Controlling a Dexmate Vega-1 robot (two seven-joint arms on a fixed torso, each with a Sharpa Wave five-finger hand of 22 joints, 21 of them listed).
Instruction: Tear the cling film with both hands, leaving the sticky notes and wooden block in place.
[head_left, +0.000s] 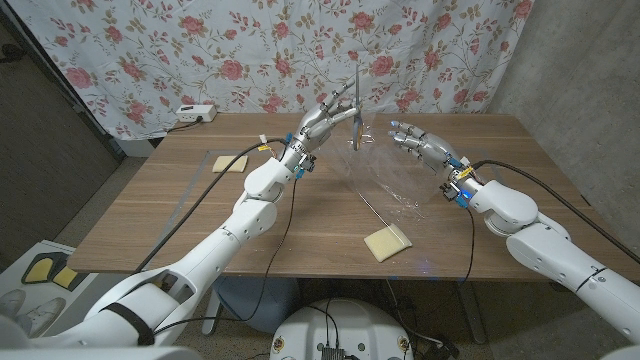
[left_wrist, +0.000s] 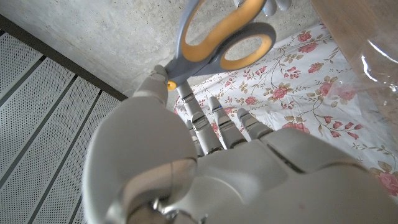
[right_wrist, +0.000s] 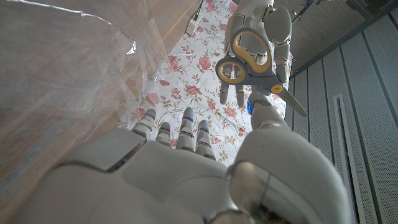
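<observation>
Cling film (head_left: 385, 175) hangs between both: left robot hand (head_left: 325, 125) holds upright scissors (head_left: 355, 110) just beside it; right robot hand (head_left: 420, 143) spread, empty.

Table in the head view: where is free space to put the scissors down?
The left hand holds the scissors. Bare wood lies on the table between the sticky notes at the far left and the left arm. The middle is crowded: cling film and a pale pad near the front edge.
</observation>
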